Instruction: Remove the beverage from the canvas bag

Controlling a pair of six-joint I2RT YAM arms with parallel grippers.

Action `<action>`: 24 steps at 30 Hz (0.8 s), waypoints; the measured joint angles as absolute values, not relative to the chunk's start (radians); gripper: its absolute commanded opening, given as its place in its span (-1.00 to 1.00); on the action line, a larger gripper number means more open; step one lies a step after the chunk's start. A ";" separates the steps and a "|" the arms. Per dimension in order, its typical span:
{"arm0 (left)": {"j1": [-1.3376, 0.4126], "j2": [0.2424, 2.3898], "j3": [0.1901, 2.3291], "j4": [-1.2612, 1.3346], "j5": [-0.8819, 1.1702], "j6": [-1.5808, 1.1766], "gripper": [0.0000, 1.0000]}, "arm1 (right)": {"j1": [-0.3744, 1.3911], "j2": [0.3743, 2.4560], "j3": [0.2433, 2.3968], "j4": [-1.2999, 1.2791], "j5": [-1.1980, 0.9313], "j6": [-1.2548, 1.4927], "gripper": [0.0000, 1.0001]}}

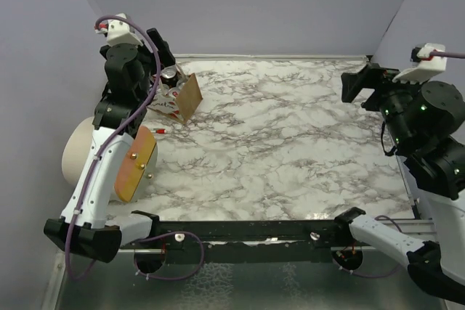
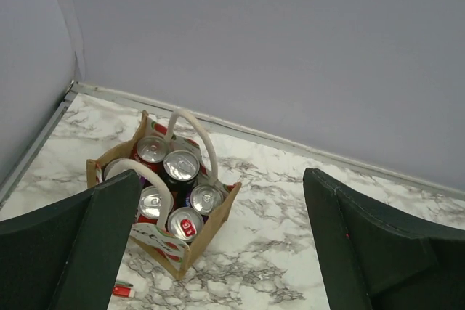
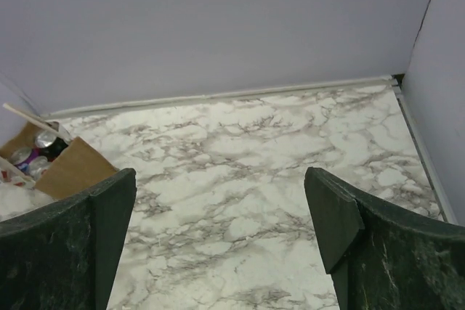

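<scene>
The canvas bag (image 1: 187, 96) stands at the table's far left, brown and boxy with white loop handles (image 2: 190, 117). Several beverage cans (image 2: 181, 165) stand upright inside it, silver tops showing; one top has a red tab (image 2: 185, 223). My left gripper (image 1: 161, 50) hovers open above and in front of the bag, and in its wrist view (image 2: 221, 179) the cans lie low and left between the fingers. My right gripper (image 1: 357, 82) is raised at the far right, open and holding nothing (image 3: 218, 176). In the right wrist view the bag (image 3: 69, 168) is at the left edge.
A large cream cylinder (image 1: 76, 154) with an orange disc (image 1: 136, 165) lies at the left edge beside the left arm. A small red and white item (image 1: 158, 131) lies on the marble table in front of the bag. Grey walls close the back and both sides.
</scene>
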State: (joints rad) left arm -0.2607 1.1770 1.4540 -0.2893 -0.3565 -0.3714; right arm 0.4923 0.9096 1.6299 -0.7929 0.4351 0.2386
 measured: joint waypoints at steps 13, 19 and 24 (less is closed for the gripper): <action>-0.117 1.305 1.412 -0.199 -0.232 -0.456 0.98 | 0.307 1.038 1.507 -0.793 0.232 0.256 0.99; -0.097 1.325 1.398 -0.186 -0.220 -0.492 0.95 | 0.279 1.061 1.475 -0.793 0.158 0.259 0.99; -0.091 1.355 1.398 -0.193 -0.226 -0.550 0.86 | 0.271 1.058 1.447 -0.785 0.107 0.266 0.99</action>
State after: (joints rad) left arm -0.0910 1.3552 1.3983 -0.1932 -0.2264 -0.5503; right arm 0.2710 1.0580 1.4467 -0.7845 0.1066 0.2665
